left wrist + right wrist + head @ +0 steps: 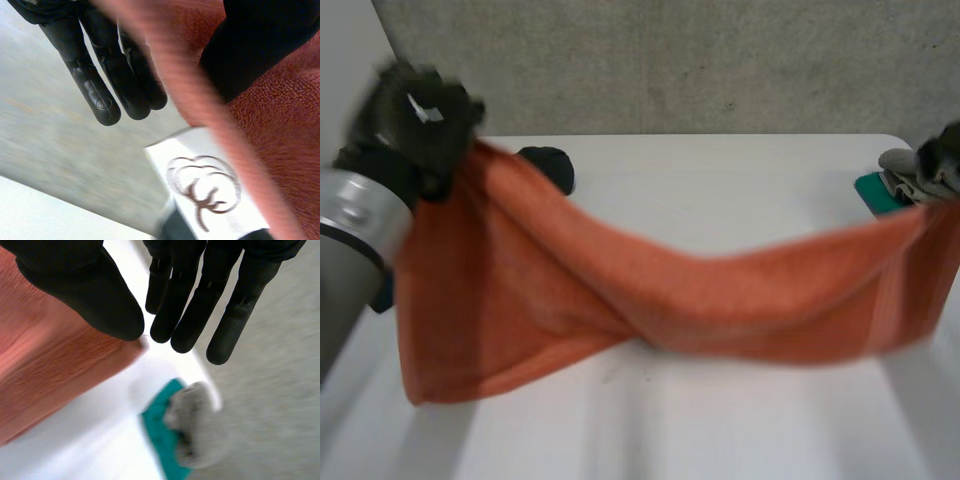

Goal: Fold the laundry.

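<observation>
An orange towel (650, 290) hangs stretched in the air between my two hands, sagging in the middle above the white table (720, 180). My left hand (415, 125) is raised at the far left and grips one upper corner. In the left wrist view the towel (280, 125) passes between the thumb (260, 45) and the fingers (100, 75), with its white label (210, 195) below. My right hand (945, 150) holds the other end at the table's right edge. In the right wrist view its thumb (85, 285) presses on the towel's corner (50, 370) against the nearly straight fingers (200, 300).
A teal and grey folded cloth pile (895, 185) lies at the table's back right, just below my right hand (185, 430). A small black item (550, 165) sits at the back left, partly behind the towel. A grey wall stands behind the table.
</observation>
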Controlling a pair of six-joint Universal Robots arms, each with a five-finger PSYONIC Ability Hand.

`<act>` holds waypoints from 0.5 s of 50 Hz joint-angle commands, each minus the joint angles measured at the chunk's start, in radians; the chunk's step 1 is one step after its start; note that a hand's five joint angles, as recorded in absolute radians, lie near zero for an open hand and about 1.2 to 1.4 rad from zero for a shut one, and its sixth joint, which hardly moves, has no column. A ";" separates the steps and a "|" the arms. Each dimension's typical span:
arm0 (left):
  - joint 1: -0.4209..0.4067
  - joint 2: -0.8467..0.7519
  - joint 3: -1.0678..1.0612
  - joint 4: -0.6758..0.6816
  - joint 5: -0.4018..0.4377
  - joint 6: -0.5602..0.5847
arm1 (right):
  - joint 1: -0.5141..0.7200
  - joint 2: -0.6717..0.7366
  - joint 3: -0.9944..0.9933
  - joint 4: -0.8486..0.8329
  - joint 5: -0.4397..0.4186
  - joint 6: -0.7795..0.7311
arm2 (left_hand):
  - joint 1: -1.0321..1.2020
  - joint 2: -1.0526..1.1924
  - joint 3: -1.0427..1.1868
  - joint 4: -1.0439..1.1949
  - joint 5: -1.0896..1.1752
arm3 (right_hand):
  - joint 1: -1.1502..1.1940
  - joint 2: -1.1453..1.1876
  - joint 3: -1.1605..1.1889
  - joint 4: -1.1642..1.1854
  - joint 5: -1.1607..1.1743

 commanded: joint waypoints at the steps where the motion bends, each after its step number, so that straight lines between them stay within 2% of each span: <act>1: 0.018 -0.292 0.053 0.013 0.005 0.025 | 0.018 0.252 -0.012 -0.043 0.016 -0.006 | 0.274 0.195 0.201 0.193 0.216 | 0.797 0.222 0.202 0.196 0.197; 6: 0.021 -0.452 0.236 0.010 -0.041 0.031 | 0.078 0.379 -0.084 -0.124 0.051 0.092 | 0.274 0.195 0.201 0.193 0.216 | 0.797 0.222 0.202 0.196 0.197; 10: 0.006 -0.468 0.256 0.008 -0.073 0.028 | 0.092 0.407 -0.091 -0.125 0.076 0.101 | 0.274 0.195 0.201 0.193 0.216 | 0.797 0.222 0.202 0.196 0.197; 14: -0.014 -0.448 0.215 0.005 -0.072 0.019 | 0.096 0.393 -0.080 -0.124 0.079 0.117 | 0.274 0.195 0.201 0.193 0.216 | -0.034 -0.609 -0.629 -0.635 -0.634; 19: -0.027 -0.366 0.144 0.017 -0.069 0.019 | 0.103 0.351 -0.030 -0.125 0.062 0.205 | 0.274 0.195 0.201 0.193 0.216 | -0.130 -0.704 -0.725 -0.730 -0.730; 22: -0.030 -0.337 0.116 0.019 -0.069 0.019 | 0.116 0.324 0.024 -0.139 0.047 0.273 | 0.274 0.195 0.201 0.193 0.216 | -0.107 -0.681 -0.701 -0.707 -0.706; 25: -0.030 -0.319 0.098 0.019 -0.072 0.017 | 0.124 0.303 0.115 -0.170 -0.005 0.337 | 0.274 0.195 0.201 0.193 0.216 | -0.089 -0.663 -0.684 -0.689 -0.689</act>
